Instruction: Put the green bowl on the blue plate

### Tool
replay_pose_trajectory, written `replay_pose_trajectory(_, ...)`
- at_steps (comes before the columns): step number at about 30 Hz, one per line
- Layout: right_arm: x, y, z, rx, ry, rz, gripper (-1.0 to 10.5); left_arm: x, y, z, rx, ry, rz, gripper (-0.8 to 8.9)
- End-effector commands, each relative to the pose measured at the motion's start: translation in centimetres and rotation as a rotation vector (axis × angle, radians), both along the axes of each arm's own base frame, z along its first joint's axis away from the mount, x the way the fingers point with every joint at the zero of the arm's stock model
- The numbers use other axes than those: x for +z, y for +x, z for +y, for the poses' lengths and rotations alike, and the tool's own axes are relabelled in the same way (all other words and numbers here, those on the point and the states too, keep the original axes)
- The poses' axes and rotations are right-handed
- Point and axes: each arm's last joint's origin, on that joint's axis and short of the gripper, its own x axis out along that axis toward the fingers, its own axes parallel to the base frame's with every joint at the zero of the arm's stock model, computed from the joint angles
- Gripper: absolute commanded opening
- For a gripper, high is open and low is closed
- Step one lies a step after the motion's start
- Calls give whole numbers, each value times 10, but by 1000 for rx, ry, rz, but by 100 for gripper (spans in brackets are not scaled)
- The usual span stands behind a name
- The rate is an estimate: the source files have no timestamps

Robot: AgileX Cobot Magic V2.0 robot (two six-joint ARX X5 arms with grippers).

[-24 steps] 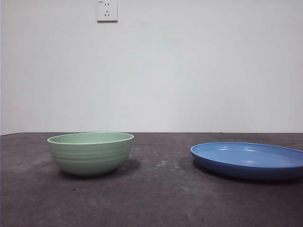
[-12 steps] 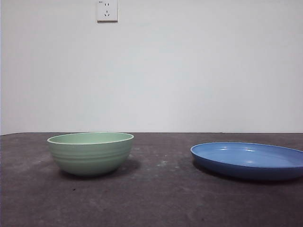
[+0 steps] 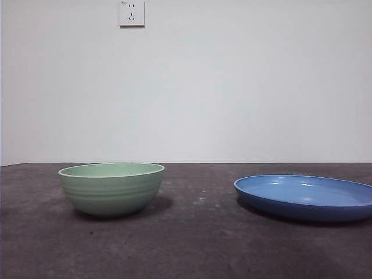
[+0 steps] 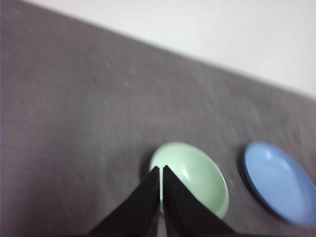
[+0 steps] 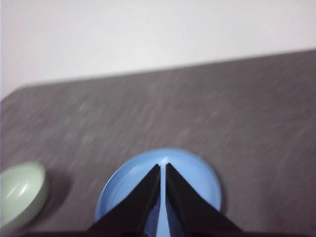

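Note:
The pale mint-green bowl [image 3: 111, 188] stands upright on the dark table at the left of the front view. The wide blue plate [image 3: 305, 196] lies to its right, apart from it. Neither arm shows in the front view. In the left wrist view my left gripper [image 4: 161, 169] is shut and empty, high above the green bowl [image 4: 197, 175], with the blue plate [image 4: 279, 181] beside it. In the right wrist view my right gripper [image 5: 163, 167] is shut and empty, high above the blue plate [image 5: 197, 180]; the green bowl [image 5: 20, 191] sits at the picture's edge.
The dark grey table [image 3: 197, 244] runs back to a white wall with a power socket [image 3: 131, 13]. Nothing else stands on the table.

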Motion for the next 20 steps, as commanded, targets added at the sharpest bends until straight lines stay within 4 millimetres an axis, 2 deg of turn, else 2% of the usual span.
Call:
replay_pose_trajectory(1, 12, 8, 3, 118, -43, 72, 12, 10, 6, -2, -109, 61, -6, 10)
replay_pose_trajectory(6, 24, 24, 8, 298, -56, 253, 13, 16, 17, -7, -262, 45, 69, 10)
replay_pose_trajectory(12, 23, 36, 13, 440, -61, 399, 13, 11, 19, -16, -444, 46, 165, 10)
replay_pose_trajectory(20, 17, 36, 22, 543, -73, 462, 13, 7, 16, -23, -524, 61, 200, 10)
